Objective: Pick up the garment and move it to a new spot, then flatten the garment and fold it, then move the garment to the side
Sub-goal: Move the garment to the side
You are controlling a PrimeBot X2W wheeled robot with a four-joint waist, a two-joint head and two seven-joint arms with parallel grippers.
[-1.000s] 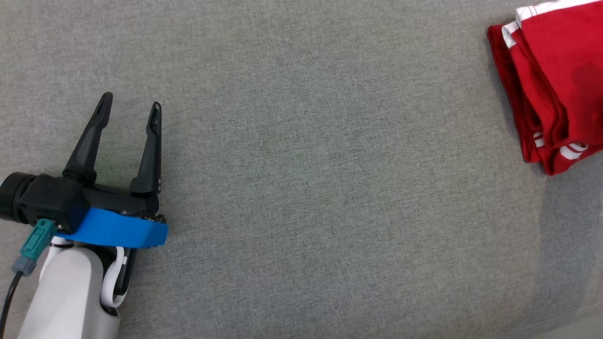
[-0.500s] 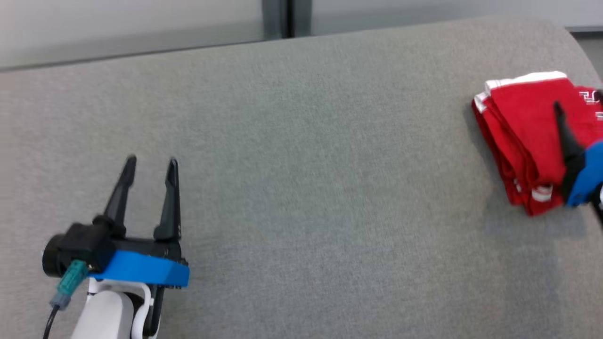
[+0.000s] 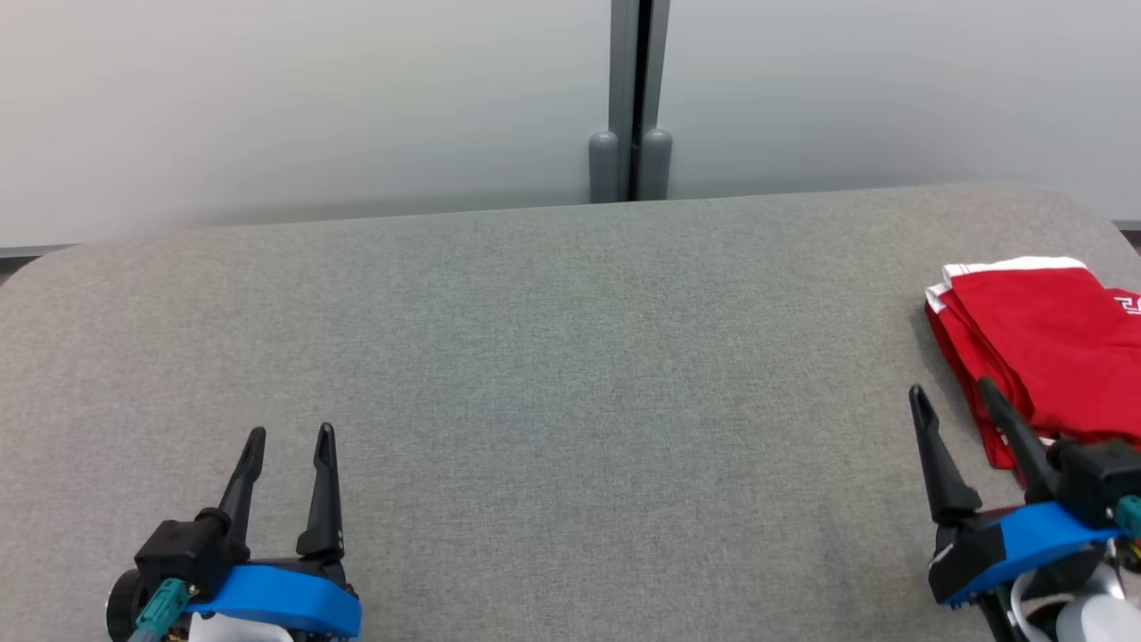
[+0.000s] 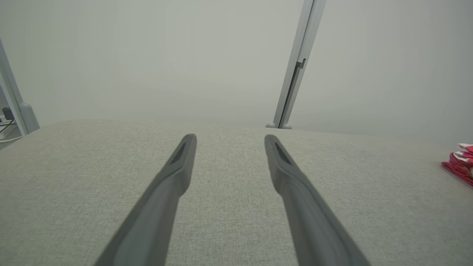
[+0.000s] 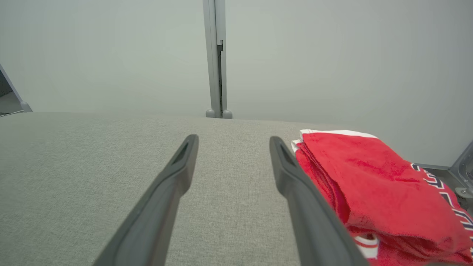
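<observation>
Head view: garment [image 3: 1043,330] looked soft, light; left gripper [image 3: 291,432] and right gripper [image 3: 950,389] gaped empty; best pinched at its left edge.

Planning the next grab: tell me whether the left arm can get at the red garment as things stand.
Probably not. The left gripper sits far across the table from the garment; nothing lies between, but the open right gripper is right beside it.

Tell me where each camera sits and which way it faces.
Head: on the head, looking down across the table to the wall; left hand and right hand, open, at the bottom corners.
Left wrist: along its fingers, over table to wall.
Right wrist: along its fingers, garment beside them.
Shared by all: garment and post.
</observation>
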